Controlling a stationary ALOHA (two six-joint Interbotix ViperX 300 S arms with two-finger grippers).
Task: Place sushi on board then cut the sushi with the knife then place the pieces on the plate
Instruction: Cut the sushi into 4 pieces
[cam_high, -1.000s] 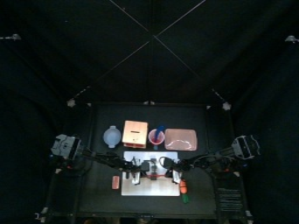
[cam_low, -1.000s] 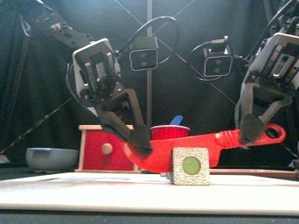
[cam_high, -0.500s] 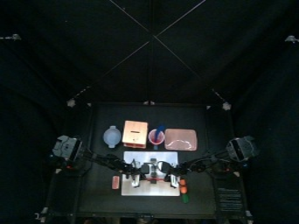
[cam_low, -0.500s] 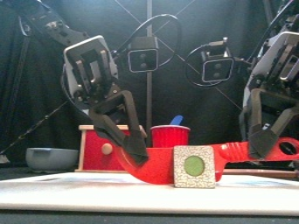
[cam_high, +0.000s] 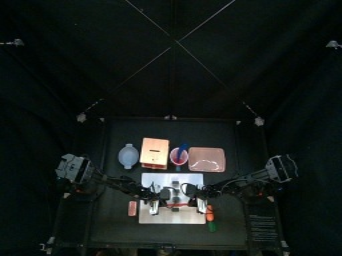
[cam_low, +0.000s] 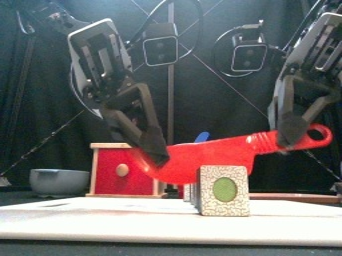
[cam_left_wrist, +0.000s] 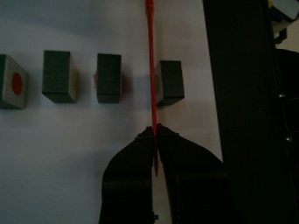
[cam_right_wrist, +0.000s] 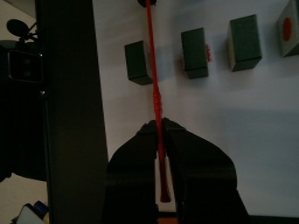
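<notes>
Sushi roll of dark green toy blocks (cam_left_wrist: 110, 76) lies on the white cutting board (cam_left_wrist: 70, 157) as four separate pieces in a row, so the cutting looks done or nearly so. A red toy knife (cam_low: 227, 153) hangs just above the row, between the end piece and its neighbour. The left gripper (cam_left_wrist: 153, 133) and the right gripper (cam_right_wrist: 160, 127) each clamp one end of it. The flat pink tray (cam_high: 207, 158) behind the board appears to hold no piece; carrying all four across is not yet done.

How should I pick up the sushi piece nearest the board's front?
Probably from straight above, jaws on the two dark side walls of the sushi piece: it stands upright and both sides are clear, while the knife crosses just behind its back face.
</notes>
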